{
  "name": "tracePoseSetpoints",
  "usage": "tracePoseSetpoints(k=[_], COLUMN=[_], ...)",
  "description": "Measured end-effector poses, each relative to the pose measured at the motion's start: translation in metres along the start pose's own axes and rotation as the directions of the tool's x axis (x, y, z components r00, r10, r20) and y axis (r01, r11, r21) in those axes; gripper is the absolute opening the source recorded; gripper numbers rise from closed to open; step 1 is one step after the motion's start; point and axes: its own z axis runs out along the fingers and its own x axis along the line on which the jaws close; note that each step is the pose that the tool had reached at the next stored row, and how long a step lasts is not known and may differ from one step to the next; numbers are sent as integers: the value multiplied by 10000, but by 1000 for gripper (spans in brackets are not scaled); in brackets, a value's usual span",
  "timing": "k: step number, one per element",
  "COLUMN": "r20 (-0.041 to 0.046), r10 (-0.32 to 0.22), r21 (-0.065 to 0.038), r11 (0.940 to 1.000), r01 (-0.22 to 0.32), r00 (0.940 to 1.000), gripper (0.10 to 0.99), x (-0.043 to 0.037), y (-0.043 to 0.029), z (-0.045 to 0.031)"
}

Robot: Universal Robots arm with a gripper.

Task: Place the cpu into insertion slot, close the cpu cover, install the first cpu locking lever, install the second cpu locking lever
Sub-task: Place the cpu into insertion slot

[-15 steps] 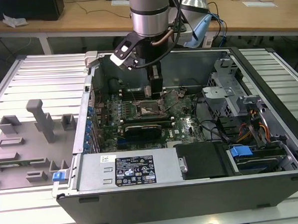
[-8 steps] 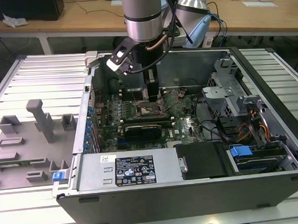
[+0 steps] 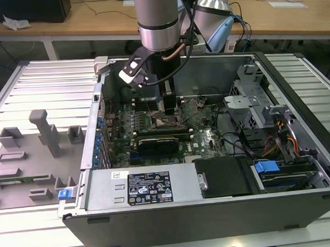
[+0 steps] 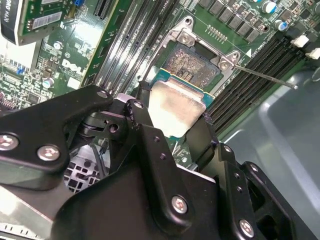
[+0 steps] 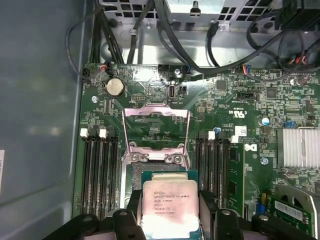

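The gripper [image 3: 168,105] is lowered into the open computer case [image 3: 214,209], which is laid on its side on the slatted tabletop [image 3: 41,80] so that the green circuit board [image 5: 225,107] is presented face up to the arm. The cpu [image 5: 169,202] is pinched between the jaws by two opposite edges, with its dull metal top turned toward the wrist cameras. This edge grip is judged to be used so that the underside is kept free for seating. In both wrist views the cpu is seen over the near part of the insertion slot [image 4: 194,61], while the far part of the slot's contact field is left uncovered. The chip is therefore judged to be not yet seated, though whether any edge is touching the socket rim cannot be determined. The cpu cover [image 5: 156,110] is swung up on its hinge at the far side of the slot, so that the opening is left unobstructed from above. One thin locking lever [image 4: 265,76] is released and angled out from a socket corner across the memory slots [image 4: 265,52]; this release is judged to be what permits the cover to stand open. The slot is flanked on both sides by memory slots, which is judged to explain the approach from above. Only the seating of the cpu is judged not yet complete.
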Motion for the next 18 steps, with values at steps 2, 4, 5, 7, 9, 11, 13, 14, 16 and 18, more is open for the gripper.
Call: tracePoseSetpoints(k=[2, 4, 5, 7, 9, 11, 13, 14, 16, 18], r20=[4, 38, 52, 53, 113, 180, 209, 214, 219, 220], r10=[-37, -43, -45, -54, -73, -82, -87, -87, -87, -91], r21=[41, 95, 119, 122, 61, 10, 4, -3, -46, -100], r11=[10000, 9999, 9999, 9999, 10000, 10000, 10000, 10000, 10000, 9999], r01=[37, 42, 44, 54, 72, 82, 87, 87, 88, 94], r00=[10000, 10000, 10000, 10000, 9999, 9998, 9997, 9997, 9997, 9997], gripper=[541, 541, 541, 541, 541, 541, 541, 541, 541, 541], x=[4, 14, 17, 17, 18, 17, 17, 19, 22, 26], y=[-4, -4, -4, -5, -6, -8, -10, -13, -18, -29], z=[41, 50, 54, 53, 62, 70, 87, 104, 143, 206])
